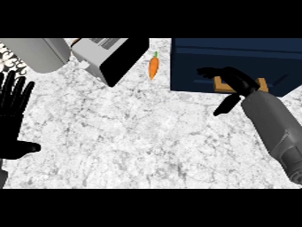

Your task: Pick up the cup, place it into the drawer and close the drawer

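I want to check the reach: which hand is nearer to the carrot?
The right hand. It is at the dark blue drawer unit, right of the carrot. The left hand rests open, far lower left.

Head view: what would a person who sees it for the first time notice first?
Probably the dark blue drawer unit at the upper right, where the right hand reaches at a wooden handle. Next, the small orange carrot lying on the marble counter near the top middle. At the left edge, the left hand rests open, fingers up.
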Controlling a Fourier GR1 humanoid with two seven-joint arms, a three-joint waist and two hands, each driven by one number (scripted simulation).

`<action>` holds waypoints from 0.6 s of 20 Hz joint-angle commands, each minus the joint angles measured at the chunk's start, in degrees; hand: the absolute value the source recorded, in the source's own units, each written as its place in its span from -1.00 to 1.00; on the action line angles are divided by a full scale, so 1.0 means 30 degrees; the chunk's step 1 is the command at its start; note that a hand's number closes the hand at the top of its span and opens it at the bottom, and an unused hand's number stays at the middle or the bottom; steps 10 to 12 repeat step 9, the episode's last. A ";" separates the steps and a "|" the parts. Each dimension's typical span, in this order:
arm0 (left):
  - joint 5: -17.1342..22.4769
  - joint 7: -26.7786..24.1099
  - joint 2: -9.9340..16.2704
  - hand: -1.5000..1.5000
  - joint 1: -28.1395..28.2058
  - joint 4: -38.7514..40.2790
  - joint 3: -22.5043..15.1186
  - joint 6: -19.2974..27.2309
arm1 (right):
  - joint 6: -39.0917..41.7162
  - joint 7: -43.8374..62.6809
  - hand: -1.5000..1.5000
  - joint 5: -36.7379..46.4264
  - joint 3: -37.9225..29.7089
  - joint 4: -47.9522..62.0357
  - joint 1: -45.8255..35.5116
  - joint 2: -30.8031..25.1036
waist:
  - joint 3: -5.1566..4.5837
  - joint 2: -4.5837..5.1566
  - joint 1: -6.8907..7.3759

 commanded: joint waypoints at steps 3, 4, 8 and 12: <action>-0.0802 -0.0062 -0.0659 -1.00 -0.0445 -0.0450 -0.0601 0.0612 | -0.0371 0.0972 -1.00 0.0136 -0.0681 0.2215 -0.1384 -0.1505 | 0.0121 0.0625 0.0518; -0.0588 0.0079 -0.0062 -1.00 -0.0542 0.0092 -0.0163 0.0043 | -0.0593 0.1243 -1.00 0.0078 -0.0760 0.2246 -0.1704 -0.1237 | 0.0110 0.0682 0.0616; -0.0906 -0.0186 -0.0426 -1.00 -0.1149 0.0520 -0.0291 0.0064 | -0.0514 0.1278 -1.00 0.0157 -0.0718 0.2597 -0.2086 -0.1425 | 0.0100 0.0769 0.0599; -0.0872 0.0035 -0.0503 -1.00 -0.0780 0.0182 -0.0340 0.0382 | -0.0110 0.0966 -1.00 0.0006 -0.0865 0.2713 -0.2112 -0.1931 | 0.0107 0.0648 0.0598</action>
